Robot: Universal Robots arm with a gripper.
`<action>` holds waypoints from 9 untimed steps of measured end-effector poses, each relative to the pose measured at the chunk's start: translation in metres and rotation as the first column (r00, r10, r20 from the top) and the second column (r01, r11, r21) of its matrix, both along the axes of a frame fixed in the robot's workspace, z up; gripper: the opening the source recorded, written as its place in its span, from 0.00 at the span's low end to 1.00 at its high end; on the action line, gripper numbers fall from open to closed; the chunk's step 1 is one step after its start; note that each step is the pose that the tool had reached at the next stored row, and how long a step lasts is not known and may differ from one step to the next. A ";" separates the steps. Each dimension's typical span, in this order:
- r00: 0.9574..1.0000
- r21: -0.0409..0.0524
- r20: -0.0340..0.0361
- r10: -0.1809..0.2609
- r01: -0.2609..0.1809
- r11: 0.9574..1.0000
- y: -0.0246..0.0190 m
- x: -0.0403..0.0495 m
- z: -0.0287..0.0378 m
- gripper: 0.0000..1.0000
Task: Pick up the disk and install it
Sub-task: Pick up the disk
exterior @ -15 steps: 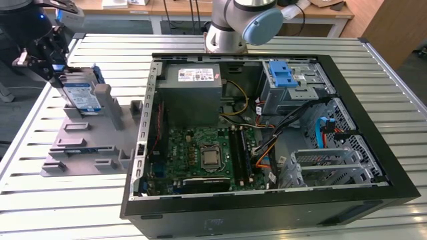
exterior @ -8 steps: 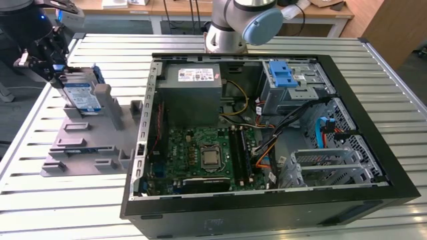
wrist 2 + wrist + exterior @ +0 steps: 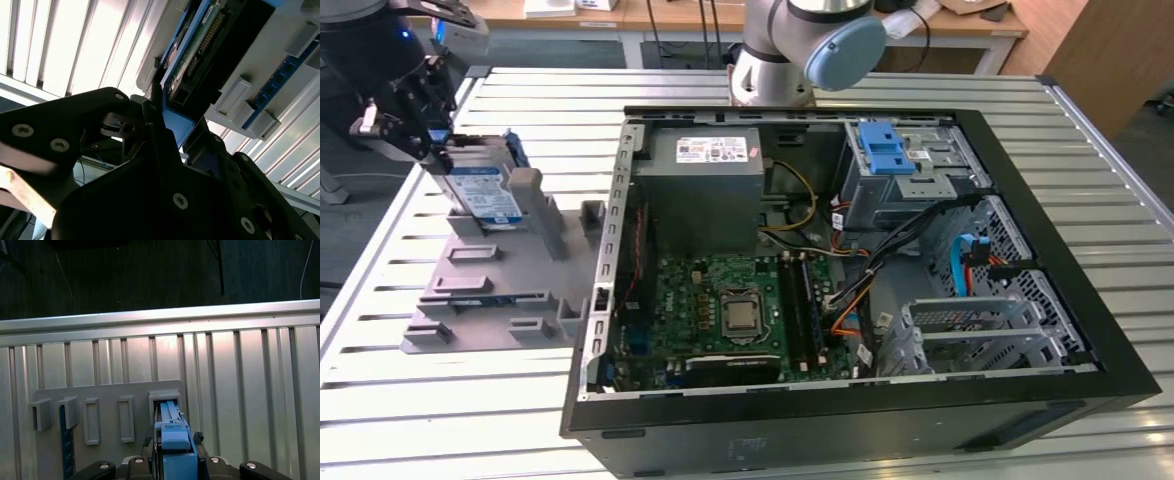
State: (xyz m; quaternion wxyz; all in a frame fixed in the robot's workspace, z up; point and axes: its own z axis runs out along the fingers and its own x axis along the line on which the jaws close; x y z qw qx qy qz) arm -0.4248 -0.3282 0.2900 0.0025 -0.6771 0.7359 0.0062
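My pincer (image 3: 432, 148) grips the upright disk (image 3: 483, 195) by its blue-framed edges at the grey holder (image 3: 480, 290); I judge it rigid, fairly heavy and shock-sensitive, so edges only.

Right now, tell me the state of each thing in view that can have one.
disk: upright, at a slot of the grey fixture.
pincer: shut on the disk's top edge.
computer case: lying on its side, open.
processor: bare, no cooler on it.
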 end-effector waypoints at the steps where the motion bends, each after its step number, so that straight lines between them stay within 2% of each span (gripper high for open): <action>1: 1.000 0.000 0.000 0.000 0.000 1.000 0.0000 0.0000 0.0000 0.42; 3: 1.000 0.000 0.000 0.000 0.000 1.000 0.0000 0.0000 0.0000 0.41; 4: 1.000 0.000 0.000 0.000 0.000 1.000 0.0000 0.0000 0.0000 0.37; 9: 1.000 0.000 0.000 0.001 -0.001 1.000 0.0000 0.0000 -0.0001 0.37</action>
